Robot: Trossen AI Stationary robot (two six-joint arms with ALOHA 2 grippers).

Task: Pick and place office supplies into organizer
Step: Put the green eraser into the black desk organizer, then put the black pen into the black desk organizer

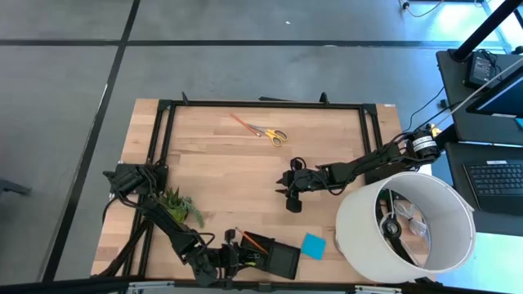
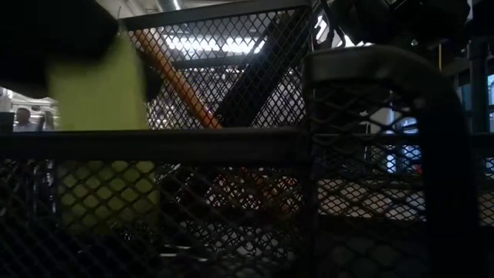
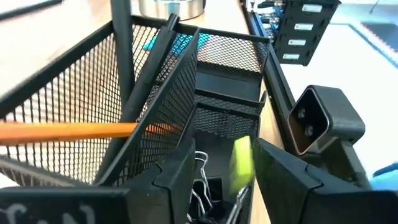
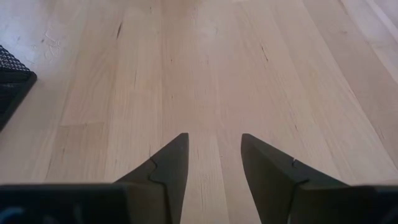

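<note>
The organizer, a black mesh tray, stands at the table's near edge. My left gripper hangs open over one of its compartments. The small yellow block is between the fingers, close beside one finger, above black clips. An orange pencil and black pens lean in the neighbouring mesh compartment. The blue note pad lies flat beside the organizer. The yellow-handled scissors lie flat at the far middle. My right gripper is open above bare wood at mid-table. My left gripper has the yellow block beside one finger, and the gap between the fingers is wider than the block. I cannot tell whether that finger touches it. The block stands upright, its lower part below the organizer's rim.
A large white lampshade stands at the near right, close to the note pad. A small green plant sits beside my left arm. A black frame runs along the table's edges. Bare wood lies between the scissors and the organizer.
</note>
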